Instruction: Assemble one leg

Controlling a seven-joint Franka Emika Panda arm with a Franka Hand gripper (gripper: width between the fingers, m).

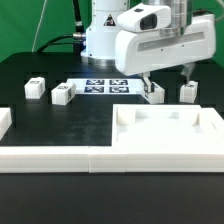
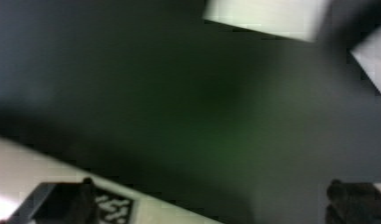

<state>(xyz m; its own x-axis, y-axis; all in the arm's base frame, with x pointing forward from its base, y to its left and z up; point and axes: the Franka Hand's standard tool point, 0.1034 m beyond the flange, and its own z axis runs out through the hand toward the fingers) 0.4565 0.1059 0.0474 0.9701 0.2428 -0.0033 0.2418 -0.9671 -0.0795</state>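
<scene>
Exterior: gripper spread wide, holding nothing; leg lying flat just below one finger, near tray-like piece | Wrist: blurred, tag beside one finger is probably that leg | You: centre both fingers over it before closing.

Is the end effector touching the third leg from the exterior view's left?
Cannot tell. In the exterior view one finger of the end effector overlaps the leg, hiding any gap; the wrist view is too blurred.
</scene>
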